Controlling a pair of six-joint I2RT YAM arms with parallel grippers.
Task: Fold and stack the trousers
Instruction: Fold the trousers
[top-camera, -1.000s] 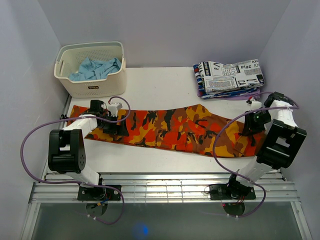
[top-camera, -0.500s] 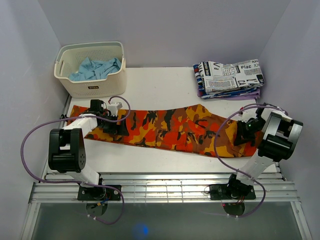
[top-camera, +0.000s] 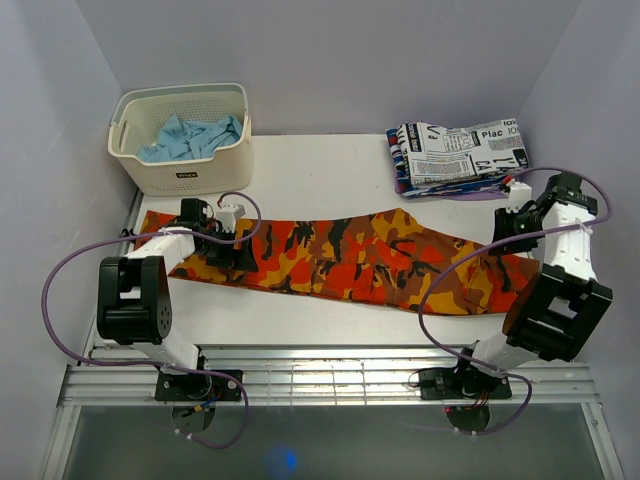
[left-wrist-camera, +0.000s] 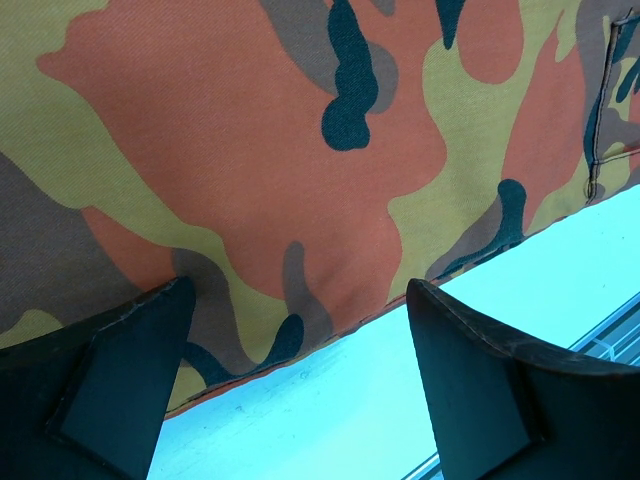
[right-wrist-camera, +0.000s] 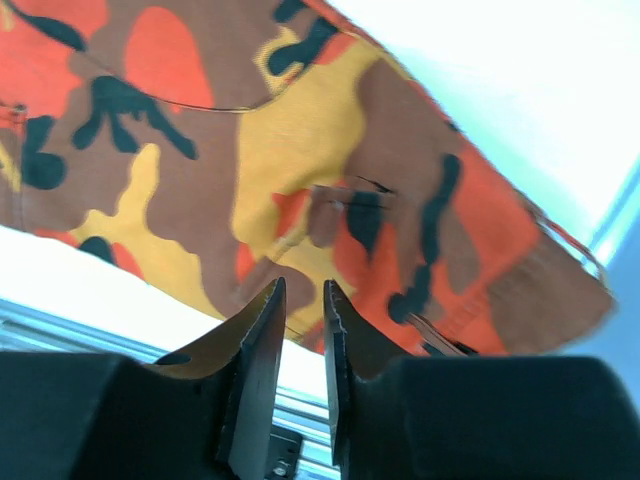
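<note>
The trousers (top-camera: 340, 260), in orange, red, yellow and dark camouflage, lie spread flat across the table from left to right. My left gripper (top-camera: 235, 255) sits low over their left end, open wide, its fingertips straddling the cloth's near hem (left-wrist-camera: 300, 345) and bare table. My right gripper (top-camera: 512, 225) hovers above the right end, beside the far edge of the cloth. In the right wrist view the trousers (right-wrist-camera: 300, 150) lie below it and the right gripper (right-wrist-camera: 303, 290) shows a narrow gap with nothing in it.
A cream basket (top-camera: 150, 160) with light blue cloth (top-camera: 190, 135) stands at the back left. A folded stack topped by newspaper-print fabric (top-camera: 460, 150) lies at the back right. Bare white table (top-camera: 320, 170) runs between them; metal slats (top-camera: 320, 375) line the near edge.
The right gripper dipped onto the trousers' right end half a second ago and has since risen and swung toward the far right. The left arm has not moved.
</note>
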